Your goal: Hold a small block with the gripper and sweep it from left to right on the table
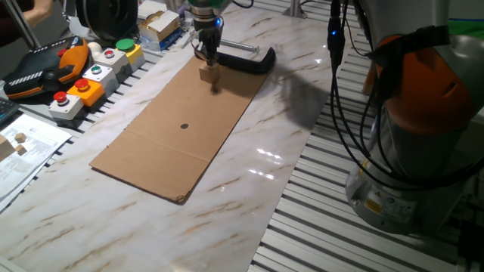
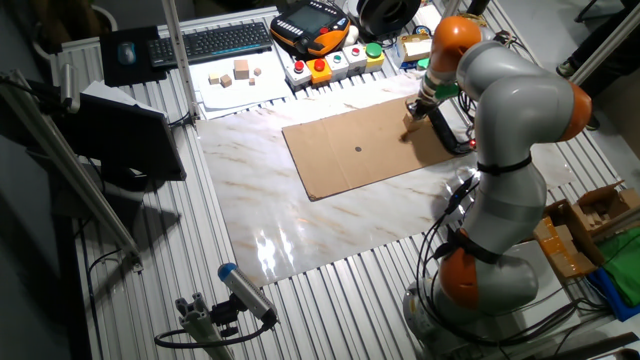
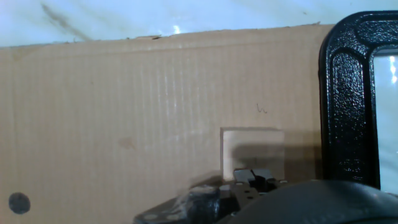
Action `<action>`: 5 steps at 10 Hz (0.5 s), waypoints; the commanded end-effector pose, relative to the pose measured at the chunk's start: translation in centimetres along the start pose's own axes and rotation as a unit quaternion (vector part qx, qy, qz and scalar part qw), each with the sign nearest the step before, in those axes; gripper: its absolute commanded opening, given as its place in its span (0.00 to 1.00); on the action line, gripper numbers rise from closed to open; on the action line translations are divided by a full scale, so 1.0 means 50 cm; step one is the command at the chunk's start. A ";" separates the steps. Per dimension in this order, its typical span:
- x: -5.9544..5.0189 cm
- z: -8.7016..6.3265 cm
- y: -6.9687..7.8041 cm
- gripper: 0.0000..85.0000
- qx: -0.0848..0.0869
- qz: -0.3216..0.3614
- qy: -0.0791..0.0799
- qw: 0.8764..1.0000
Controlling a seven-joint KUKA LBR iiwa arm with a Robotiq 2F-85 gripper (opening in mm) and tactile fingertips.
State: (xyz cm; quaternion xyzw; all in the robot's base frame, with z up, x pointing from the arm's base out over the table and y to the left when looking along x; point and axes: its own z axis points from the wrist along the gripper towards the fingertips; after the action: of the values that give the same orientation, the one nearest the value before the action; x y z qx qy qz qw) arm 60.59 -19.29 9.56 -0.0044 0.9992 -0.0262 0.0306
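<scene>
The small block (image 1: 209,74) is a light-tan wooden cube resting on the far end of a brown cardboard sheet (image 1: 174,143) that lies on the marble table (image 1: 249,204). My black gripper (image 1: 209,66) points straight down, shut above the block. In the other fixed view the gripper (image 2: 416,112) and the block (image 2: 409,125) are at the sheet's right corner. The hand view shows the block (image 3: 252,149) just past my fingertips (image 3: 249,178), flat on the cardboard (image 3: 124,106).
A black C-clamp (image 1: 246,60) lies just right of the block, close to it in the hand view (image 3: 351,93). A black dot (image 1: 184,126) marks the cardboard. Button boxes (image 1: 91,75), a pendant (image 1: 38,68) and papers (image 1: 23,147) line the left edge. The arm's base (image 1: 408,151) stands right.
</scene>
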 end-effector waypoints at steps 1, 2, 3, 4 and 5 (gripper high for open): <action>0.000 0.000 0.000 0.01 0.001 -0.001 0.000 1.000; 0.000 0.000 0.000 0.01 -0.004 -0.003 0.001 1.000; 0.000 0.000 0.000 0.01 -0.009 -0.004 0.001 1.000; -0.001 0.001 0.001 0.01 -0.018 -0.006 0.000 1.000; -0.003 0.002 0.002 0.01 -0.028 -0.005 0.003 1.000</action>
State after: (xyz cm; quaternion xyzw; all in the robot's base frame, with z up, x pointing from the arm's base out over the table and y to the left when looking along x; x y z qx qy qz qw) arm 60.75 -19.18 9.47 -0.0105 0.9996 0.0020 0.0273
